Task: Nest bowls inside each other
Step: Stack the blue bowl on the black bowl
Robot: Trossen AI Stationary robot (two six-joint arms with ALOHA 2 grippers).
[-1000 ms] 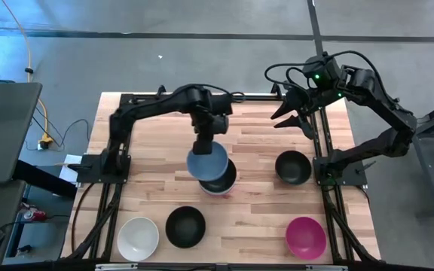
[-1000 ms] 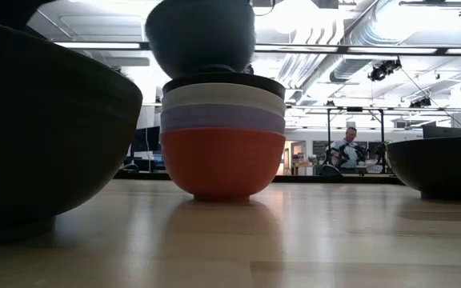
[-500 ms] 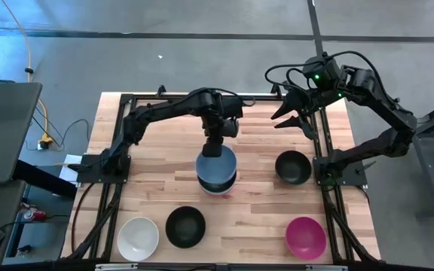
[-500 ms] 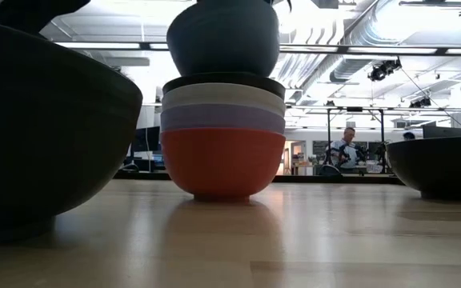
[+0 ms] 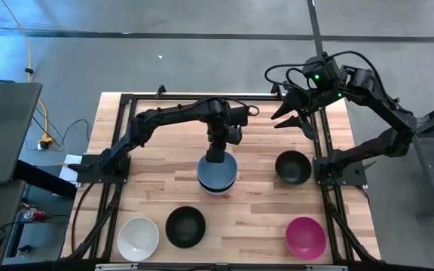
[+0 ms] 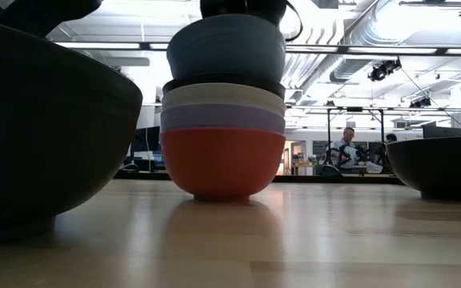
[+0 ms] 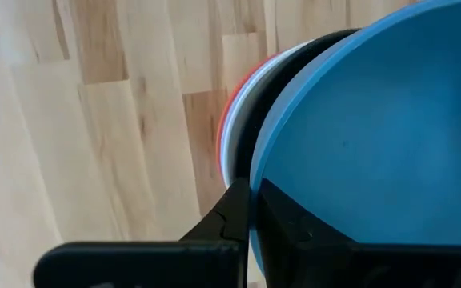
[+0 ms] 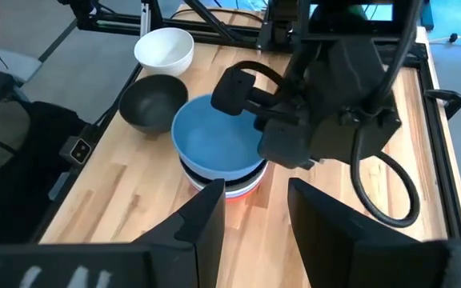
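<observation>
- The left gripper (image 5: 215, 156) grasps the rim of the blue bowl (image 5: 217, 172), on top of the bowl stack (image 6: 223, 152).
- The right gripper (image 5: 292, 117) is released, high near the table's far right corner.

Two dark jointed arms, black looping cables, green wrist light.

A pale butcher-block wooden table (image 5: 149, 192) stood on a grey concrete floor (image 5: 202, 53). Beyond it, exposed silver ceiling ducts (image 6: 350, 48) ran overhead, and a seated person (image 6: 347, 149) worked far off.
</observation>
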